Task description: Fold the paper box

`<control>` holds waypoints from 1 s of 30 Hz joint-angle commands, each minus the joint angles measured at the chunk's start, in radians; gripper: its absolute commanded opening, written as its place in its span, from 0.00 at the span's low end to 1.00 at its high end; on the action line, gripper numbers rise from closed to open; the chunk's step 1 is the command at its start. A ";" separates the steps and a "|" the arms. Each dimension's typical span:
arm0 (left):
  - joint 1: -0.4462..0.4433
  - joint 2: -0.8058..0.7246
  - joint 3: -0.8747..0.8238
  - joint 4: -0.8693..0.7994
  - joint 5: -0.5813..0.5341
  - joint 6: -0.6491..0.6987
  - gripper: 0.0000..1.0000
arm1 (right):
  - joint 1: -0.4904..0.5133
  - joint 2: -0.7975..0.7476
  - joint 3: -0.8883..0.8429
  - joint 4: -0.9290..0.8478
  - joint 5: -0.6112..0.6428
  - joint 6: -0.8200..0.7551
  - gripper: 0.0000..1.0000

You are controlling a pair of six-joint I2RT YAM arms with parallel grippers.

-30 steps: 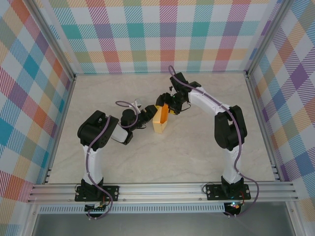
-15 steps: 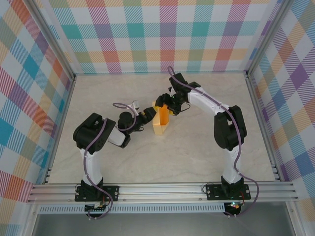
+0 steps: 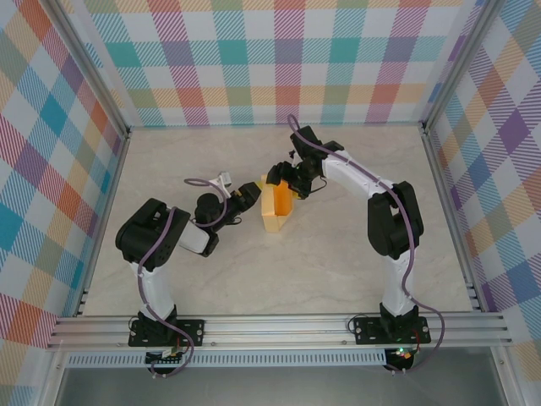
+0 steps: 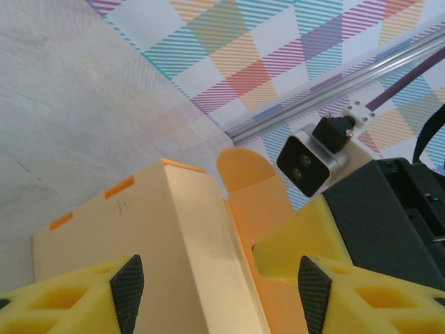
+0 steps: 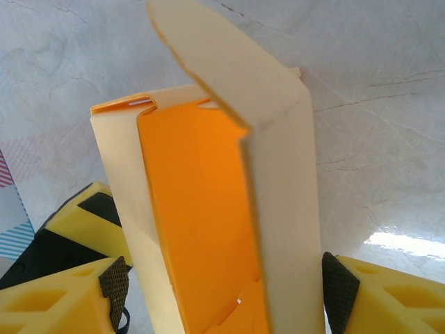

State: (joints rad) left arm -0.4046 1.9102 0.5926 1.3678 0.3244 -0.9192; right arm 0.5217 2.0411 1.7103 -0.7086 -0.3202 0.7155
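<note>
Nearest, on the pale marbled table (image 3: 338, 254), the yellow-orange thin card paper box (image 3: 277, 211) is seen close to the middle, with one end open and a flap (image 5: 208, 56) raised. Just off its left side the left gripper (image 3: 252, 191) is placed with its yellow fingers (image 4: 62, 303) open towards the box; the card is not pinched. Beyond, the right gripper (image 5: 226, 287) is pressed on both side walls of the box. Farthest, a checked wall (image 3: 279, 59) is seen.
</note>
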 commanded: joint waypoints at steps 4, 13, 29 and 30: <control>0.047 0.009 -0.048 0.040 -0.087 -0.031 0.63 | 0.008 0.007 0.012 -0.034 0.011 -0.024 0.75; -0.006 0.029 0.029 -0.231 -0.051 0.102 0.60 | 0.009 0.014 0.023 -0.037 0.015 -0.026 0.75; -0.065 0.112 0.145 -0.332 -0.012 0.153 0.60 | 0.069 0.081 0.150 -0.130 0.093 -0.065 0.73; -0.064 0.113 0.144 -0.329 -0.011 0.152 0.60 | 0.074 0.092 0.160 -0.143 0.104 -0.069 0.72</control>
State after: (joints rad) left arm -0.4599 2.0037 0.7223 1.0477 0.2901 -0.7910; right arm 0.5709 2.0979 1.8252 -0.7940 -0.2379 0.6724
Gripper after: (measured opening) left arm 0.596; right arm 0.726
